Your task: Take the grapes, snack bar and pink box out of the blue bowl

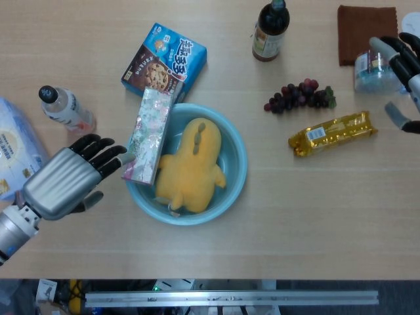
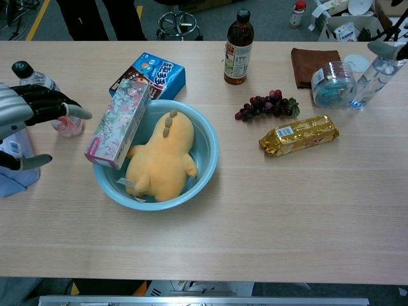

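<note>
The pink floral box (image 1: 148, 134) (image 2: 119, 122) leans on the left rim of the blue bowl (image 1: 236, 151) (image 2: 208, 150), its far end on the blue cookie box, beside a yellow plush toy (image 1: 191, 165). My left hand (image 1: 71, 176) (image 2: 25, 113) is open just left of the box, fingers spread toward it without touching. The grapes (image 1: 300, 96) (image 2: 264, 106) and the gold snack bar (image 1: 332, 132) (image 2: 298, 134) lie on the table right of the bowl. My right hand (image 1: 401, 71) (image 2: 387, 48) is open at the far right edge, holding nothing.
A blue cookie box (image 1: 165, 59) lies behind the bowl. A small water bottle (image 1: 65, 109) and a blue-white pack (image 1: 14, 152) are at the left. A dark bottle (image 1: 270, 30), brown cloth (image 1: 366, 31), a clear tub (image 2: 332, 83) and a clear bottle (image 2: 371, 80) stand at the back right.
</note>
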{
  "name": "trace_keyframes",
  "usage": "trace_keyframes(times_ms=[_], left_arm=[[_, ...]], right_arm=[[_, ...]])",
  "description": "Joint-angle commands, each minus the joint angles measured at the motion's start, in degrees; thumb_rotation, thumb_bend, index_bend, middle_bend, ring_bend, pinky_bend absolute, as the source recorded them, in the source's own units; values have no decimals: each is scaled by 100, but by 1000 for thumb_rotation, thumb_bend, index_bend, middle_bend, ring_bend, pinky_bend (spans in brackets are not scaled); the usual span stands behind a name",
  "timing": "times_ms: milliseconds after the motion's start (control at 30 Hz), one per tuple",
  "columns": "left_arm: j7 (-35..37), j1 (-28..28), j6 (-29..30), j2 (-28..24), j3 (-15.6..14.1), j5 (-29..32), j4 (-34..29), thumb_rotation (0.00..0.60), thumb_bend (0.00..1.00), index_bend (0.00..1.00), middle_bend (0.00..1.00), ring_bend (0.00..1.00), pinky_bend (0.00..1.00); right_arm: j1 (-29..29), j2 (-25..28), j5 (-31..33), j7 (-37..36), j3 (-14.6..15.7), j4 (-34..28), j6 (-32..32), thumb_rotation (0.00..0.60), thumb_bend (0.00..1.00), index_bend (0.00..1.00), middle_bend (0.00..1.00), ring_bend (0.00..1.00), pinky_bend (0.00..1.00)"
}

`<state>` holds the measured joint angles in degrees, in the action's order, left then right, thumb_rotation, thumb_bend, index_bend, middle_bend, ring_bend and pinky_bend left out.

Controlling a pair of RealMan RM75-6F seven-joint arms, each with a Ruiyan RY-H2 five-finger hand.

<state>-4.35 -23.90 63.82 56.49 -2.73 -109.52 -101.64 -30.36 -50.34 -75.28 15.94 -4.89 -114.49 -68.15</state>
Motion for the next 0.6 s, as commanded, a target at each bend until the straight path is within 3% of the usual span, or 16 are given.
trace_keyframes(times_ms=[33, 300, 600], left_arm=[[75, -261, -202, 100, 12, -139, 184, 600, 298, 158, 200, 172, 198], [270, -756, -516, 371, 66, -120, 741, 600, 298, 158, 179, 163, 198], [303, -975, -427, 631, -146, -336, 1523, 600, 298, 158, 177, 163, 198]], right_arm=[[37, 22, -10, -34, -12, 6, 6, 600, 292, 0, 130, 85, 315], [143, 33, -43, -74, -23, 37, 60, 600, 292, 0, 132, 86, 315], [236, 58, 0, -108, -59, 67, 115, 600, 292, 0, 133, 87, 315]])
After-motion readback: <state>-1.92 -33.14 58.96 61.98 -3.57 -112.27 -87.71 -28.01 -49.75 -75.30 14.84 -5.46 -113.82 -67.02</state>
